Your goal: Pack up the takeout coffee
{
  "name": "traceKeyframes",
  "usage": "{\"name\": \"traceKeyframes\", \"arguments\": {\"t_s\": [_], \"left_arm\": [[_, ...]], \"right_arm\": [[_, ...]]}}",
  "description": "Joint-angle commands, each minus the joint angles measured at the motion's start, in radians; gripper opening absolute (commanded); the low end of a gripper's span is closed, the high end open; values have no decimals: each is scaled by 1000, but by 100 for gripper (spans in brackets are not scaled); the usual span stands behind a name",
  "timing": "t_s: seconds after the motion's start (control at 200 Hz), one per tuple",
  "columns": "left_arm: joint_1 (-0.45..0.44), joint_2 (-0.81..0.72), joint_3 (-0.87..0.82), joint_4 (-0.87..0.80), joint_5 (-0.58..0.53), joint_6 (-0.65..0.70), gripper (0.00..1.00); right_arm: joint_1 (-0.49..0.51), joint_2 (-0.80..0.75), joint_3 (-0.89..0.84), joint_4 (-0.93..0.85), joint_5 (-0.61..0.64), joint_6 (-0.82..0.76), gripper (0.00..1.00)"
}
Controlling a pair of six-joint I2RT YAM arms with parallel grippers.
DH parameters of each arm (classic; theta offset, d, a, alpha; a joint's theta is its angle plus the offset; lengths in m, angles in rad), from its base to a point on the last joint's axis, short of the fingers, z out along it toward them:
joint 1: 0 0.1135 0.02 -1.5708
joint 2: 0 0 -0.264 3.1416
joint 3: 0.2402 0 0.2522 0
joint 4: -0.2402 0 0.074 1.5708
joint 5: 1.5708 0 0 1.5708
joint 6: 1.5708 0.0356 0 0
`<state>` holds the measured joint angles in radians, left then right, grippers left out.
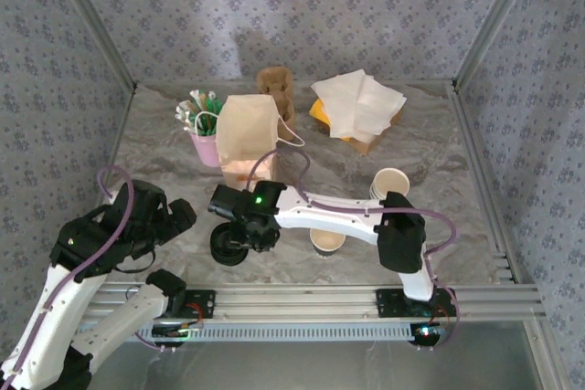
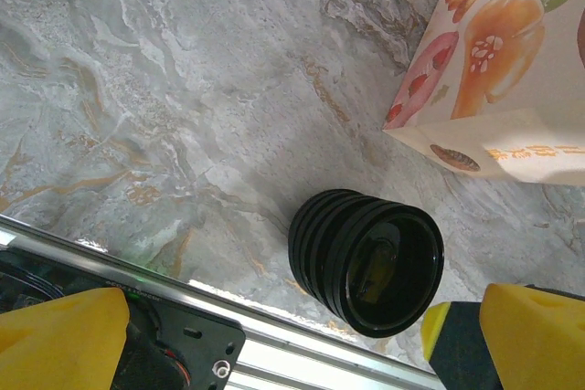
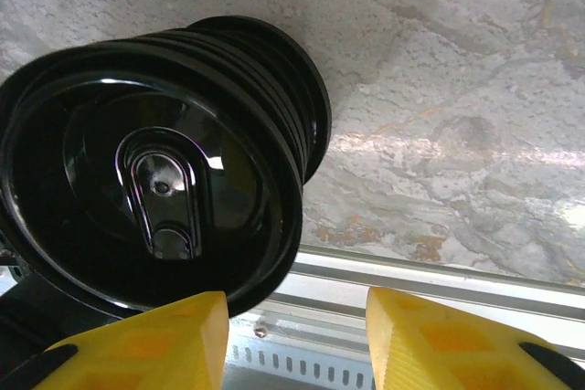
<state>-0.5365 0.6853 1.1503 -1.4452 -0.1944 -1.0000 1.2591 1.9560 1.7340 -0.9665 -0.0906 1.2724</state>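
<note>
The lidded takeout coffee is out of view. A single lidless paper cup (image 1: 327, 240) stands near the front centre of the table. A squat stack of black lids (image 1: 228, 246) (image 2: 366, 262) (image 3: 155, 162) sits left of it. My right gripper (image 1: 245, 230) (image 3: 297, 340) hovers just over that stack, closing, and the top lid's rim lies against its left yellow finger (image 3: 155, 340). Further left, my left gripper (image 1: 178, 216) (image 2: 297, 344) is open and holds nothing, with the lid stack ahead of it between its fingers' line of sight.
A printed paper bag (image 1: 247, 134) (image 2: 494, 61) stands behind the lids. A pink cup of utensils (image 1: 203, 130), a cardboard cup carrier and napkins (image 1: 358, 102) line the back. A stack of lidless cups (image 1: 390, 183) lies right. The metal rail (image 1: 320, 299) edges the front.
</note>
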Motion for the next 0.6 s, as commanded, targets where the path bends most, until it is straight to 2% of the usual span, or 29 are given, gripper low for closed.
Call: {"name": "traceKeyframes", "arguments": {"t_s": [0.0,0.38,0.595], "left_arm": [[4,-4,-13,7,16,-3,98],[5,-2,-32,35,22,-12,100],[5,5,-30,53,30,10,99]], "right_arm": [[-13,29,-4,10,-33,27,44],[-39,57,11,6,-53,12,42],[-10,16,153,-133,137,-26,45]]}}
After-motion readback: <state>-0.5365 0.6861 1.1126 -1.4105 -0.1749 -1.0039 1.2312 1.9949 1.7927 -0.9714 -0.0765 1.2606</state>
